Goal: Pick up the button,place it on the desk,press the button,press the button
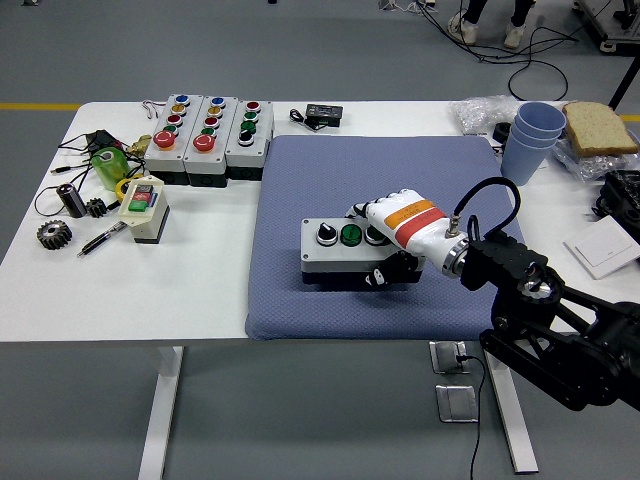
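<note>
A grey button box (pixel 335 250) with a black base is held just above the blue mat (pixel 330 180), near the mat's front edge. Its top carries a black selector knob, a green button (pixel 351 235) and a third control partly hidden under my fingers. My right hand (pixel 385 245), white with an orange and red band, is shut on the box's right end, thumb on the front face and fingers over the top. Its black arm comes in from the lower right. My left arm is out of view.
Three more button boxes (pixel 208 130) stand at the back left, with a small yellow-cream switch box (pixel 142 207), gears, a pen and cables nearby. Blue stacked cups (pixel 530 135), bread (pixel 598 127) and plastic bags sit at the back right.
</note>
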Tool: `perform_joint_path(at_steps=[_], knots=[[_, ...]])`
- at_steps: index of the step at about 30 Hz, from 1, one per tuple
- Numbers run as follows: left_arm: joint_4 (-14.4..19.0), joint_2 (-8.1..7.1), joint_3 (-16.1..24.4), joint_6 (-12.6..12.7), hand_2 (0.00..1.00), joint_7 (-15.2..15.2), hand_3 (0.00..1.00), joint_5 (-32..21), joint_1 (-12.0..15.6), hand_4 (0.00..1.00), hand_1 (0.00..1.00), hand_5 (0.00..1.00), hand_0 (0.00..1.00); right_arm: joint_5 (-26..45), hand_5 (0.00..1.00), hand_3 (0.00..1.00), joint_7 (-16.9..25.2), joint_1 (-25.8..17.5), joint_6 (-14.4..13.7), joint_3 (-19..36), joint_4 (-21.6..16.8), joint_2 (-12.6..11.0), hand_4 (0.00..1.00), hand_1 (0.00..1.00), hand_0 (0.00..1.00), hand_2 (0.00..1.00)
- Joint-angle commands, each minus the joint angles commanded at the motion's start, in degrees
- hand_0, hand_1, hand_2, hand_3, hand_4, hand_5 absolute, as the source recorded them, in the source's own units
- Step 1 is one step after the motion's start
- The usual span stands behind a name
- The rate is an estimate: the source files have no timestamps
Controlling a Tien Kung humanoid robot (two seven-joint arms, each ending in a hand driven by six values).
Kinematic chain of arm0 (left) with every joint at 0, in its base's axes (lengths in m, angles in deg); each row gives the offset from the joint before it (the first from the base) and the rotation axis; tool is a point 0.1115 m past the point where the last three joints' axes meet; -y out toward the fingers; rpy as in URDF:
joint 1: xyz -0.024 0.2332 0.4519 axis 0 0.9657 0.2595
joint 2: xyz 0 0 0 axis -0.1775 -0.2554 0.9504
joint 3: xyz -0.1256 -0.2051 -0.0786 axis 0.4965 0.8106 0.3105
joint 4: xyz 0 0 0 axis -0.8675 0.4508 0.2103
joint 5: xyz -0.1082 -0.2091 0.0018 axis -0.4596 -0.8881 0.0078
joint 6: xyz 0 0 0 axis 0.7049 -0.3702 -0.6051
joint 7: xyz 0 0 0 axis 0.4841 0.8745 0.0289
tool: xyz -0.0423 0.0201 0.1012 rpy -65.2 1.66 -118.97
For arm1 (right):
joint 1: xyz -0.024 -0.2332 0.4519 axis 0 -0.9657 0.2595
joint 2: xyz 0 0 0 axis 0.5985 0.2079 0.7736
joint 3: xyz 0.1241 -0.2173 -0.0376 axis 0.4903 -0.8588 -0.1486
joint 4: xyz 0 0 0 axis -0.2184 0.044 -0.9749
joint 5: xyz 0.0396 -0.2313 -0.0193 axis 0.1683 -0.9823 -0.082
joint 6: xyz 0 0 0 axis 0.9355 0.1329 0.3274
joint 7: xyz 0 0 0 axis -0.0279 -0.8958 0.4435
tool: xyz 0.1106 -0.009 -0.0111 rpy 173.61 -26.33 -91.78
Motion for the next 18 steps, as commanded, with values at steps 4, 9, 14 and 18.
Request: perform_joint_path(at_steps=[4, 9, 14, 18], knots=[[0.0, -0.02, -0.12, 0.04, 0.678, 0.06, 0.592, -0.28, 0.0, 0.342, 0.657, 0.643, 0.625, 1.87, 0.17, 0.479, 2.69, 0.03, -0.96, -0.74, 1.92, 0.38, 0.691, 0.096, 0.053, 0.372], [0.0, 0.01, -0.31, 0.06, 0.677, 0.1, 0.592, -0.44, -0.08, 0.343, 0.657, 0.644, 0.625, 2.05, 0.17, 0.48, 3.94, -0.11, -1.42, -1.02, 3.4, 0.82, 0.686, 0.107, 0.073, 0.376], [0.0, 0.01, -0.59, 0.08, 0.677, 0.12, 0.591, -0.6, -0.1, 0.343, 0.657, 0.644, 0.624, 0.16, 0.158, 0.5, 4.72, -0.4, -1.78, -0.42, 3.5, 0.75, 0.747, 0.166, 0.131, 0.407], [0.0, 0.01, -0.84, 0.1, 0.677, 0.16, 0.591, -0.9, -0.09, 0.343, 0.657, 0.644, 0.625, -0.78, 0.229, 0.616, 4.83, -0.74, -1.57, 0.24, 3.38, 0.49, 0.938, 0.294, 0.352, 0.486]])
